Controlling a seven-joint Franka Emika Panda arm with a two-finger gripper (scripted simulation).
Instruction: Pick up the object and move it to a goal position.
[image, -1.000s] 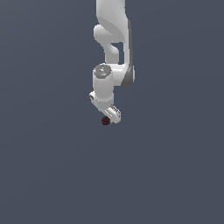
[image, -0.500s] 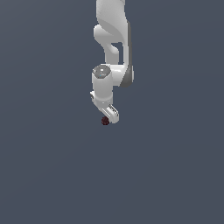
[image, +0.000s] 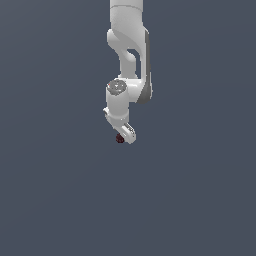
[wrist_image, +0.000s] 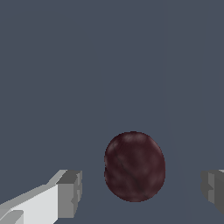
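Ball bracketed, jaws not yet closed.

The object (wrist_image: 134, 166), a small dark red mottled ball, sits between the two fingers (wrist_image: 70, 194) of the gripper (wrist_image: 142, 190), clear grey gap on either side of it in the wrist view; jaws stand apart, touching nothing. In the exterior view the object (image: 120, 139) shows right at the gripper (image: 125, 136) tip, just under the white arm (image: 127, 60), on the plain grey floor (image: 60, 200). Against the frames from a second and half a second back, the ball looks unchanged but the arm has shifted lower in the picture: it seems to be still moving in. Judgement: approach not done, moving further onto the ball is the step due before closing. No goal marker visible.
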